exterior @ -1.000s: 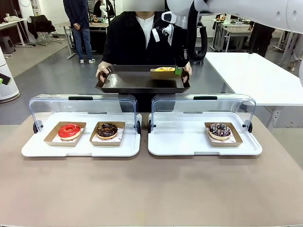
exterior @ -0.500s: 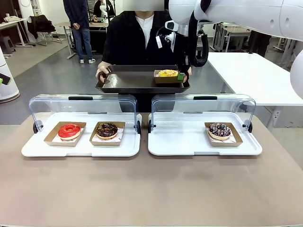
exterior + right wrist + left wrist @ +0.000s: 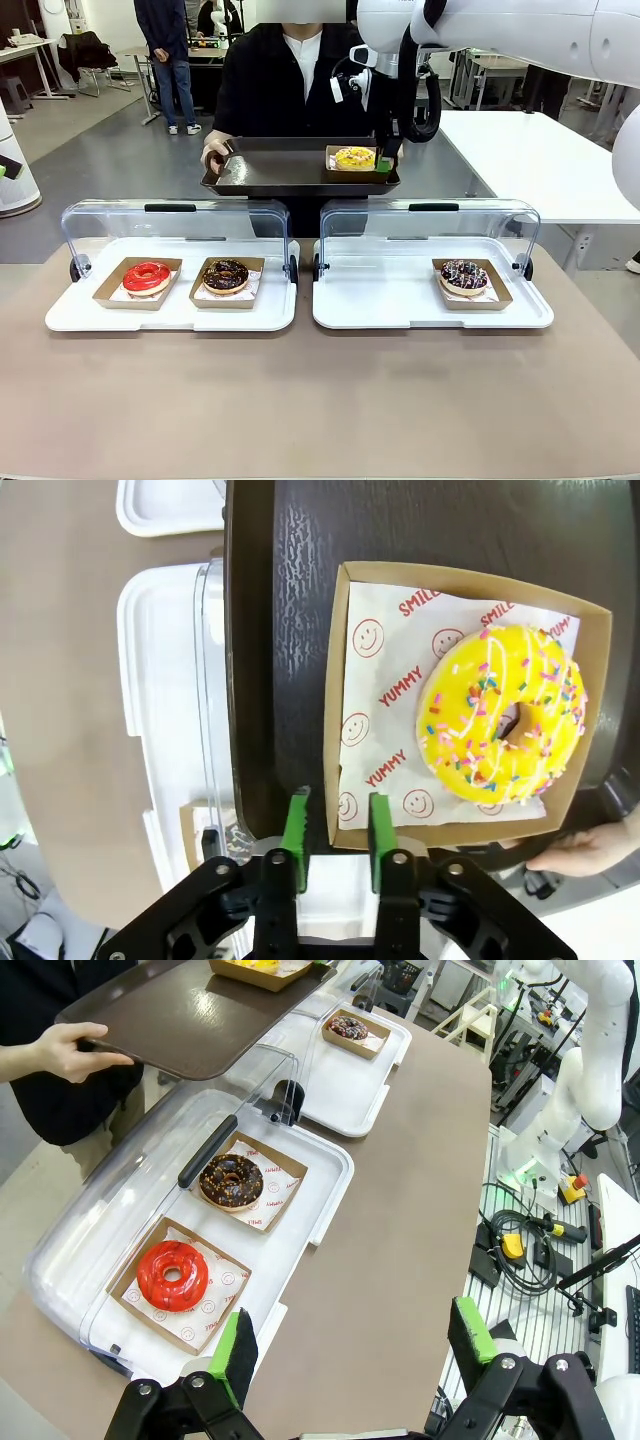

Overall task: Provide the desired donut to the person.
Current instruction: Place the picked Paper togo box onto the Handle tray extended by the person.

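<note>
A person in a black top holds a dark, pebble-grained serving tray at the far side of the table. On its right end a yellow-iced donut with coloured sprinkles sits on printed paper in a shallow cardboard box. The right gripper stands at the box's right edge. Its green pads are parted either side of the card rim with a sliver of gap each way, so the rim is let go rather than pinched. The white right arm is cut off by the top edge of the front view. The person's left-end hand grips the serving tray's rim, and a second hand is cropped at the corner of the right wrist view.

The left gripper hangs spread wide and empty above the near left of the smooth brown tabletop, which runs broad between the display trays and the near edge. The left display tray, white plastic under a clear curved lid, holds a red-glazed donut and a chocolate donut, each in its own card box. The right display tray carries one sprinkled chocolate donut at its right end, with open white floor to the left.
</note>
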`<action>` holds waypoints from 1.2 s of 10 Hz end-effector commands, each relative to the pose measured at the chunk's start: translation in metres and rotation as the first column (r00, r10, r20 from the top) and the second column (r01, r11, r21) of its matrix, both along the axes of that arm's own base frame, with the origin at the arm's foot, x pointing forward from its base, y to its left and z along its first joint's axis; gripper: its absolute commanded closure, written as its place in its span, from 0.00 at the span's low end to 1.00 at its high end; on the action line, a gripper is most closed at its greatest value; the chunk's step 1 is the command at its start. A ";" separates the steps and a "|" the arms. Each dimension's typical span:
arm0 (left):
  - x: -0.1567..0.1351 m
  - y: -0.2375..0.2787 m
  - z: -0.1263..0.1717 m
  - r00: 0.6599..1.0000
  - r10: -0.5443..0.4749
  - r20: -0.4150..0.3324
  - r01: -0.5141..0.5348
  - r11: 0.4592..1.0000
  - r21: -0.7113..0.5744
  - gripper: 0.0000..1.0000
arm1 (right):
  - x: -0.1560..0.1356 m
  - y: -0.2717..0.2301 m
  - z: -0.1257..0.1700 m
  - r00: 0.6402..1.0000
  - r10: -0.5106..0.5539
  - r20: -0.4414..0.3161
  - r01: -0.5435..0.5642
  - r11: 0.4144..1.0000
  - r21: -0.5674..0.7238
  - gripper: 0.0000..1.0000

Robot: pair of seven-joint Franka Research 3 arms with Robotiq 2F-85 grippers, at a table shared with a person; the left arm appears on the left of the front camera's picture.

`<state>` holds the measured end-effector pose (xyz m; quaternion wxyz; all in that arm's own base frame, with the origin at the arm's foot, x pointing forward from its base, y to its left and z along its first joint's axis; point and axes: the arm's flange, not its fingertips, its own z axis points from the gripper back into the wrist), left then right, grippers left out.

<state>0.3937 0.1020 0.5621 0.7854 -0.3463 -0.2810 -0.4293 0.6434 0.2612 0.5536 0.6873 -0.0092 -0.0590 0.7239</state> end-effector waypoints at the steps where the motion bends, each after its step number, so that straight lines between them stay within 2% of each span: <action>1: 0.000 -0.001 0.003 1.000 0.009 -0.011 -0.009 1.000 -0.016 0.00 | 0.005 0.005 0.008 1.000 -0.014 -0.020 0.014 1.000 0.013 0.00; 2: 0.000 -0.001 0.003 1.000 0.009 -0.011 -0.009 1.000 -0.016 0.00 | 0.006 0.005 0.009 1.000 -0.018 -0.023 0.019 1.000 0.012 0.00; 3: 0.000 -0.001 0.003 1.000 0.009 -0.011 -0.009 1.000 -0.016 0.00 | 0.006 0.004 0.008 0.999 -0.018 -0.029 0.019 1.000 0.015 0.05; 4: 0.000 -0.001 0.003 1.000 0.009 -0.011 -0.009 1.000 -0.016 0.00 | 0.004 0.003 0.008 0.999 -0.016 -0.036 0.017 1.000 0.015 0.00; 7: 0.000 -0.001 0.003 1.000 0.009 -0.011 -0.009 1.000 -0.016 0.00 | -0.001 0.002 0.011 0.999 -0.023 -0.047 0.023 1.000 0.018 0.00; 8: 0.000 -0.001 0.003 1.000 0.009 -0.011 -0.009 1.000 -0.016 0.00 | -0.011 0.001 0.013 0.998 -0.028 -0.063 0.028 1.000 0.013 0.00; 10: 0.000 -0.001 0.003 1.000 0.009 -0.011 -0.009 1.000 -0.016 0.00 | -0.046 -0.014 0.021 0.980 -0.114 -0.161 0.109 0.993 -0.037 0.00; 11: 0.000 -0.001 0.003 1.000 0.009 -0.011 -0.009 1.000 -0.016 0.00 | -0.076 -0.028 0.028 0.971 -0.145 -0.188 0.143 0.989 -0.022 0.00; 12: 0.000 -0.001 0.003 1.000 0.009 -0.011 -0.009 1.000 -0.016 0.00 | -0.102 -0.037 0.036 0.976 -0.126 -0.177 0.126 0.992 -0.016 0.00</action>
